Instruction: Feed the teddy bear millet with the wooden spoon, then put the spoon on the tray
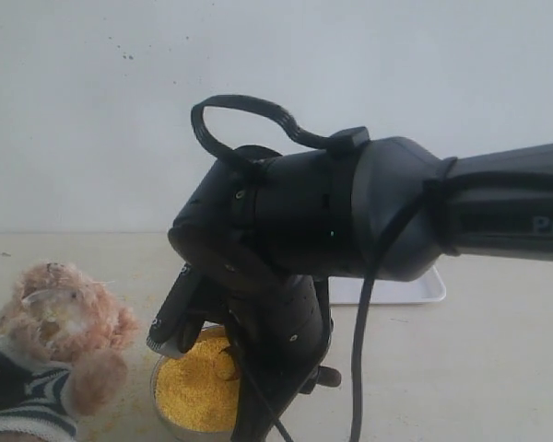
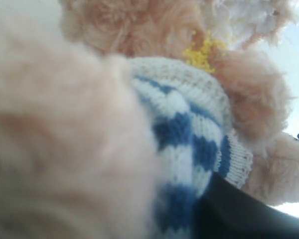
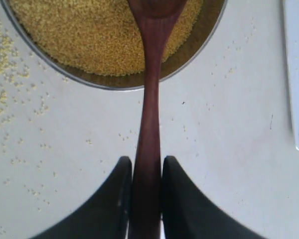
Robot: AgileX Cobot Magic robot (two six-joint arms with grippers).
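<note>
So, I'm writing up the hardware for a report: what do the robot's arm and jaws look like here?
The right arm is black with rounded housings, a black cable looping over it, and faint grey lettering on the forearm. The right gripper has black jaws tapering to rounded tips.

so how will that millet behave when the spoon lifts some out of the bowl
Probably loose and free-flowing: the millet is fine separate grains, and many lie scattered on the table. It likely slides off the smooth wooden spoon if tilted. Some may cling to fluff: yellow grains sit in the fur of the teddy bear.
</note>
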